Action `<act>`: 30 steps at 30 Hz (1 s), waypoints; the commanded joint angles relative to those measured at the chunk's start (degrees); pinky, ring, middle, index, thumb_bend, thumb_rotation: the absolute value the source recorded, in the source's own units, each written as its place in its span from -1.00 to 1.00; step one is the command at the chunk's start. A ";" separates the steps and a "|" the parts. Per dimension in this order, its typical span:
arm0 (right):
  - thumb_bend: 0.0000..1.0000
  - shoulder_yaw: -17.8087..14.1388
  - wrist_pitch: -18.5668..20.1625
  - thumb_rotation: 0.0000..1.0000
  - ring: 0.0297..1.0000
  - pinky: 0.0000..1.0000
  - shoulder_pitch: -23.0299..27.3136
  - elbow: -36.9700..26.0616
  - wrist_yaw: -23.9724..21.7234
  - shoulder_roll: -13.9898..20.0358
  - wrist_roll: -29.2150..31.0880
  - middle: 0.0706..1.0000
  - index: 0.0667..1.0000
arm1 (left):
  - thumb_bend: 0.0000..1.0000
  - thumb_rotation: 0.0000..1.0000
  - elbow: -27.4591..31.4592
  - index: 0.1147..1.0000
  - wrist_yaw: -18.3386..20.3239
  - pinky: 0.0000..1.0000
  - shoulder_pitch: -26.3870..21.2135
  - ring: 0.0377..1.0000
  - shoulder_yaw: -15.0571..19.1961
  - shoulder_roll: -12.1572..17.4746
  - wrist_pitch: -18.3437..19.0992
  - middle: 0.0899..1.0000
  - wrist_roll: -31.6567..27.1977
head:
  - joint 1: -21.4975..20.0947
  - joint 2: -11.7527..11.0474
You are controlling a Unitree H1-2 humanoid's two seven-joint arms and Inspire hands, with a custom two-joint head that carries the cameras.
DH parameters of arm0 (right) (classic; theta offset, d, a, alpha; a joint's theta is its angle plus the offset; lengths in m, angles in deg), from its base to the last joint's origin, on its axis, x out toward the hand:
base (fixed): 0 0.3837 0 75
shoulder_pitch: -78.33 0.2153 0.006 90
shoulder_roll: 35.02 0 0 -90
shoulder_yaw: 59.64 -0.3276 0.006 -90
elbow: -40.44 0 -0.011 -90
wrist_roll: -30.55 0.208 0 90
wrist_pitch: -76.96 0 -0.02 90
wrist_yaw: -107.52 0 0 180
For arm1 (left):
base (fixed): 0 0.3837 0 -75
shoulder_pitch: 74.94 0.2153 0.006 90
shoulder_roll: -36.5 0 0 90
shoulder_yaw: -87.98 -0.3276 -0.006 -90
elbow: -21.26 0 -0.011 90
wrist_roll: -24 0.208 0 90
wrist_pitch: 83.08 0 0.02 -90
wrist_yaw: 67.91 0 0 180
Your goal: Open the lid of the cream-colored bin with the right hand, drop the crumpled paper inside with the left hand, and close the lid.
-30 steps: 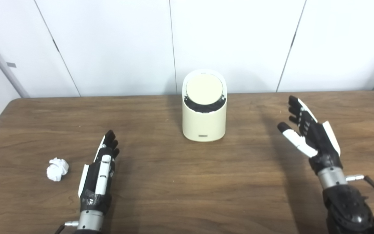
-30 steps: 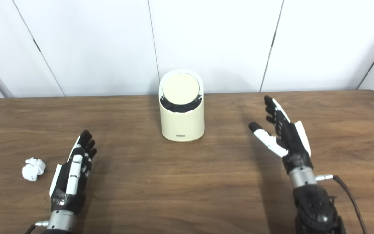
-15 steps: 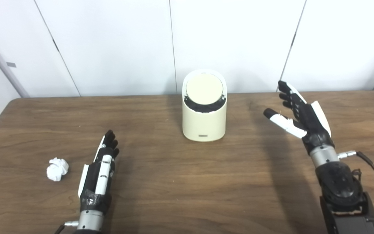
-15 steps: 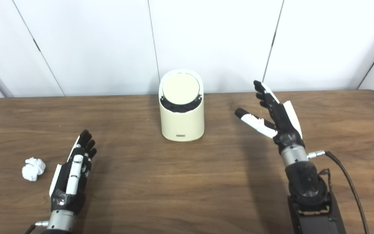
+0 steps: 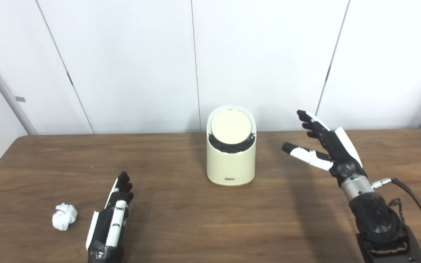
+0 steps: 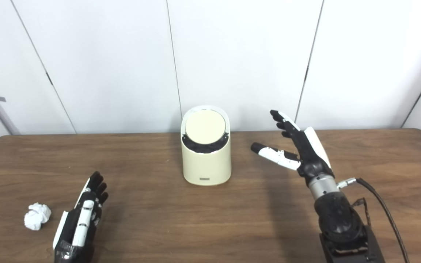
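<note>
The cream-colored bin (image 5: 231, 160) stands upright near the table's far middle. Its round lid (image 5: 231, 127) is closed and tilted toward me. My right hand (image 5: 323, 146) is open, raised above the table to the right of the bin, thumb pointing toward it, a clear gap between them. The crumpled white paper (image 5: 64, 216) lies on the table at the front left. My left hand (image 5: 113, 219) is open, held on edge above the table just right of the paper, not touching it.
The wooden table (image 5: 196, 219) has its left edge close to the paper. A white panelled wall (image 5: 141, 65) stands behind the bin. A black cable (image 5: 418, 208) trails from my right wrist at the front right.
My right hand has risen and moved left toward the bin, still open. The camera has tilted upward, so the whole scene sits lower. The left hand, paper and bin have not moved.
</note>
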 commanded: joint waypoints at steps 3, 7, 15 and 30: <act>0.60 0.37 0.87 0.21 0.79 0.72 4.64 -1.16 -0.59 0.97 -1.04 0.81 0.79 | -0.43 0.53 -5.58 1.00 0.45 1.00 2.33 1.00 -0.66 -0.82 -1.99 1.00 0.18 | -0.11 0.14; 0.63 1.17 2.43 0.16 0.81 0.72 7.14 -0.66 -1.44 1.15 -1.78 0.83 0.78 | -0.40 0.54 -5.46 1.00 0.32 1.00 2.26 1.00 -0.81 -1.00 -1.78 1.00 0.41 | -0.34 0.30; 0.71 2.36 3.18 0.09 0.84 0.76 11.47 1.81 -2.98 1.64 -1.88 0.83 0.80 | -0.40 0.56 -5.61 1.00 0.55 1.00 2.22 1.00 -0.97 -1.19 -1.67 1.00 0.17 | -0.34 0.35; 0.73 5.31 5.87 -0.13 0.85 0.53 19.84 7.44 -6.87 4.16 -3.72 0.90 0.80 | -0.38 0.57 -5.61 1.00 0.88 1.00 2.44 1.00 -1.28 -1.13 -2.17 1.00 0.31 | -0.32 0.41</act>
